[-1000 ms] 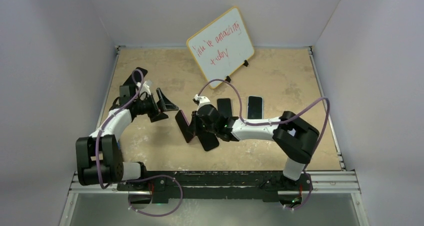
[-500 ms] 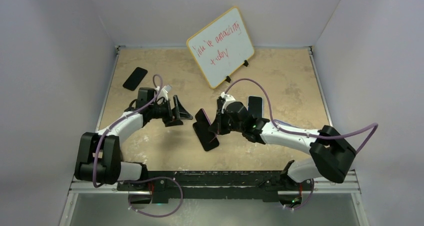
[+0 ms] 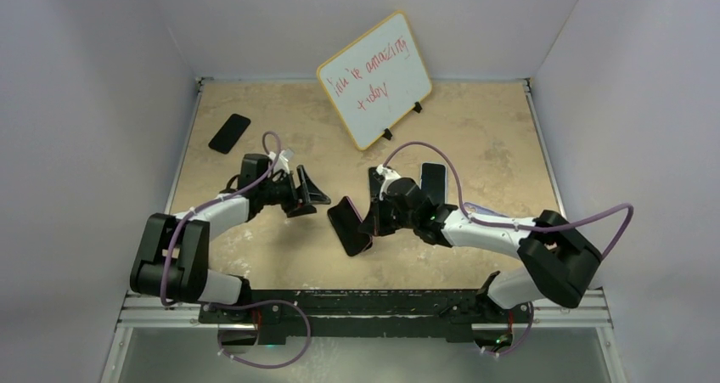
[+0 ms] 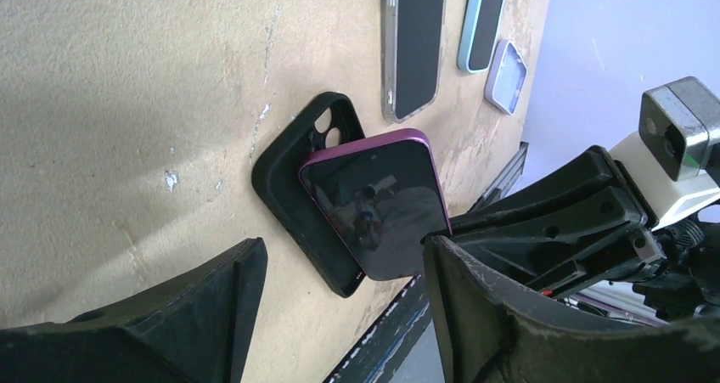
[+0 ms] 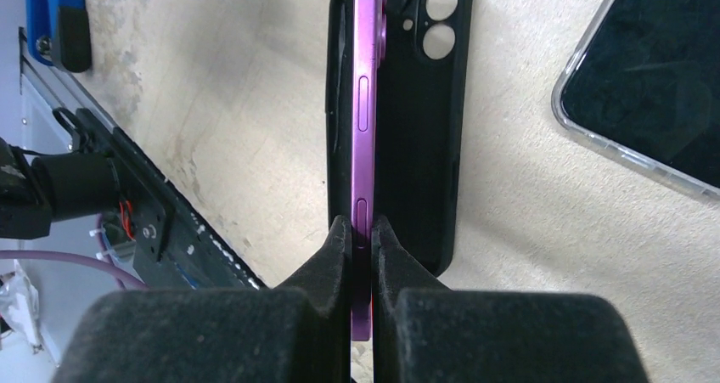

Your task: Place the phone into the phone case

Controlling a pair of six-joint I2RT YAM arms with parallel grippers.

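Pale lilac-grey walls (image 3: 85,77) on three sides, closing in a tan, stone-mottled table (image 3: 475,128), flecked with small white marks (image 4: 171,179). Along the near edge, a metal rail (image 3: 560,302) by the arm bases. At the far side, propped up and tilted, a whiteboard (image 3: 375,79) with red handwriting.

Left gripper (image 3: 311,194) low over the table left of centre, turned toward the middle, jaws spread wide with nothing between them. Right gripper (image 5: 361,230) reaching in from the right, pinched tight on one end of the purple phone (image 4: 374,200).

Black phone case (image 4: 284,166) flat on the table near centre, open side up, camera cut-outs at the end away from the right gripper. Phone up on its long edge, screen toward the left arm, leaning over the case; lower edge down at the case, seated or not impossible to tell.

Just beyond, side by side on the table, a clear-cased phone (image 4: 416,43) and a blue-edged phone (image 4: 484,18), with a small pale rounded object (image 4: 508,76) next to the latter. Well apart, toward the far left corner, a black phone (image 3: 229,133) lying flat.
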